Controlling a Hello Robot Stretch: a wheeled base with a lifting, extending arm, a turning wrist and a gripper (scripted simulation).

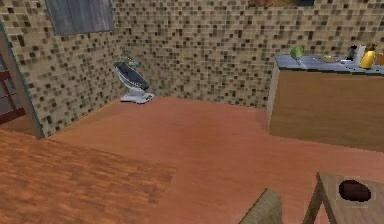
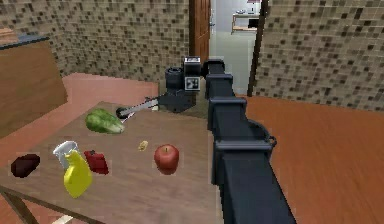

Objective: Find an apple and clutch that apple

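Forward view: you have open wooden floor (image 1: 170, 140) ahead, running to tiled walls. A grey seat (image 1: 132, 82) stands by the far wall. A counter (image 1: 325, 110) closes the right side, and a table corner (image 1: 345, 192) juts in at bottom right.

Arm side view: the arm (image 2: 235, 140) reaches over a table (image 2: 130, 185), with a doorway (image 2: 232, 40) beyond. The gripper (image 2: 124, 113) points at a green vegetable (image 2: 104, 122); you cannot tell its fingers' state or whether it holds anything. The apple (image 2: 167, 158) sits on the table, apart from the gripper, lower and to the right, near the arm.
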